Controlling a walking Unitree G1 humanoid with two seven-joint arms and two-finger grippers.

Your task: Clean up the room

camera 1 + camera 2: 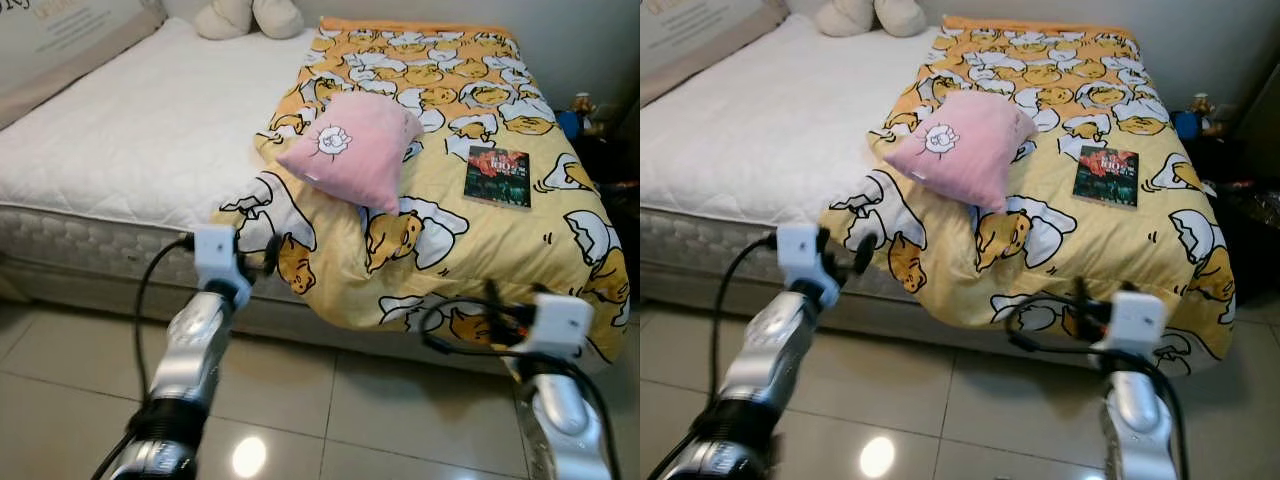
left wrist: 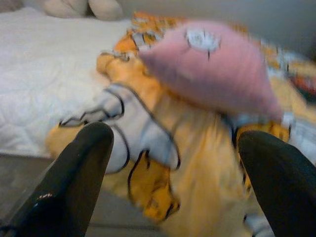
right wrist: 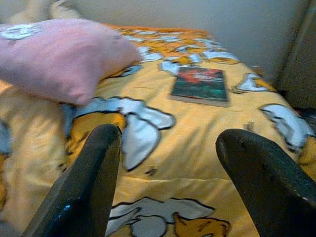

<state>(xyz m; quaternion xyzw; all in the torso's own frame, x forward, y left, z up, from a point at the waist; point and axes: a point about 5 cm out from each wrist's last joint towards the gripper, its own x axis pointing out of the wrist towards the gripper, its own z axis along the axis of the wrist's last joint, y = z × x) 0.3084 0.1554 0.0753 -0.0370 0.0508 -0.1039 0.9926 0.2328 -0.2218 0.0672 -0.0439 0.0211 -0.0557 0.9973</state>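
Note:
A pink pillow (image 1: 355, 145) with a small white emblem lies on a rumpled yellow blanket (image 1: 440, 80) printed with cartoon eggs, which covers the right half of the bed. A dark-covered book (image 1: 497, 176) rests flat on the blanket to the pillow's right. My left gripper (image 2: 173, 187) is open at the bed's front edge, pointing at the blanket's hanging corner below the pillow. My right gripper (image 3: 170, 182) is also open. It hovers low at the blanket's near right corner, with the book (image 3: 200, 85) beyond it.
The bare white mattress (image 1: 150, 120) takes up the bed's left half. Cream plush toys (image 1: 250, 17) sit at its head. A dark piece of furniture (image 1: 615, 150) with a small blue toy (image 1: 572, 120) stands right of the bed. Glossy tiled floor (image 1: 290, 390) lies underfoot.

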